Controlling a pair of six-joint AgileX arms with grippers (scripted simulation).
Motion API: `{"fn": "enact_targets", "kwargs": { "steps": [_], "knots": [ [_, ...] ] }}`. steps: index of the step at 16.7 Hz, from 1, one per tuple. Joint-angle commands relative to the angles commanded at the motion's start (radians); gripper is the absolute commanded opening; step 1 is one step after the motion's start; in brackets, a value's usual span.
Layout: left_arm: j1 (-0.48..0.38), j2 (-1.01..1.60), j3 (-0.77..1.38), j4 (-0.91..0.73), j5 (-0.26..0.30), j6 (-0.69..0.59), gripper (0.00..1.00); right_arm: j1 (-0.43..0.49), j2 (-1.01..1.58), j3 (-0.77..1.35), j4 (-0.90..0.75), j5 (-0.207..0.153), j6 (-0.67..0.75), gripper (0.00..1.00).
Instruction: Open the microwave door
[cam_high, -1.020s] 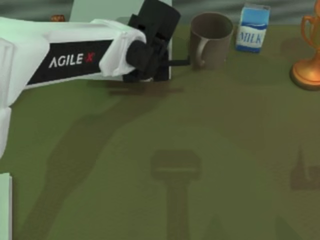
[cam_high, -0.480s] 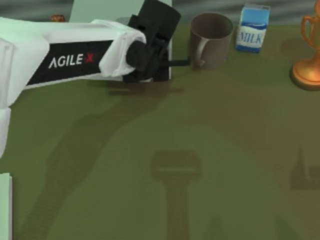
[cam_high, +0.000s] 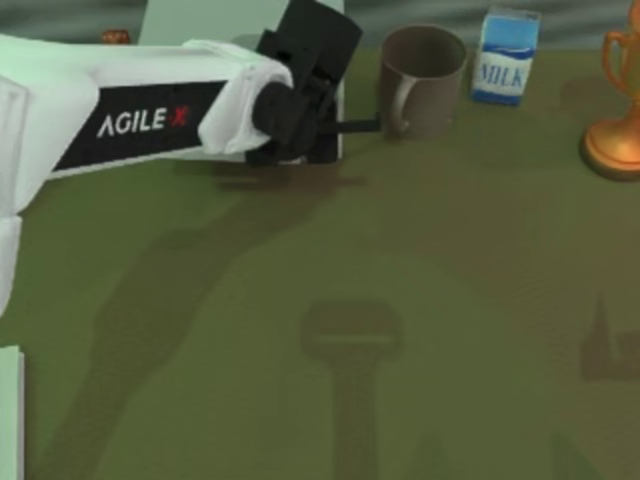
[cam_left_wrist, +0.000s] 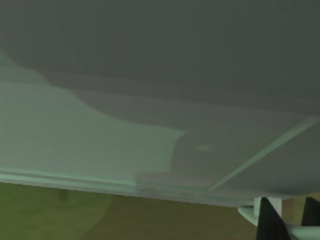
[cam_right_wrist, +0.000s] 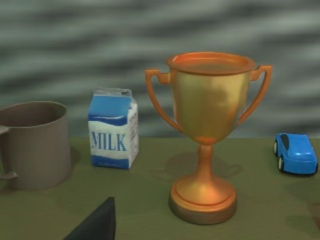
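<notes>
- Top view: the left arm (cam_high: 140, 110) reaches across the far left of the table (cam_high: 420, 280), its claw (cam_high: 305, 120) against the front of the microwave (cam_high: 210, 20) at the far edge. Only a pale strip of the appliance shows; a light vertical edge, possibly the microwave door (cam_high: 340, 125), stands just beside the claw. Claw opening cannot be told here.
- Top view also shows a mug (cam_high: 420, 80), milk carton (cam_high: 505, 55) and trophy (cam_high: 615, 110) along the far edge to the right.
- Left wrist view: the microwave's pale front fills most of the frame, its long axis running across it; two dark fingertips (cam_left_wrist: 267, 220) stand apart at the corner, grasp unclear.
- Right wrist view: adds a blue toy car (cam_right_wrist: 295, 152) beside the trophy; the right claw's state cannot be told.
</notes>
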Motion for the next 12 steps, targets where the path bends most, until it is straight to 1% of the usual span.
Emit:
{"fn": "enact_targets", "kwargs": {
  "steps": [8, 12],
  "knots": [
    [0.0, 0.0, 0.0, 0.0, 0.0, 0.0, 0.0, 0.0, 0.0, 0.0, 0.0, 0.0, 0.0, 1.0],
    [-0.003, -0.008, -0.023, 0.013, 0.016, 0.014, 0.0, 0.0, 0.0, 0.0, 0.0, 0.0, 0.0, 1.0]
  ]
}}
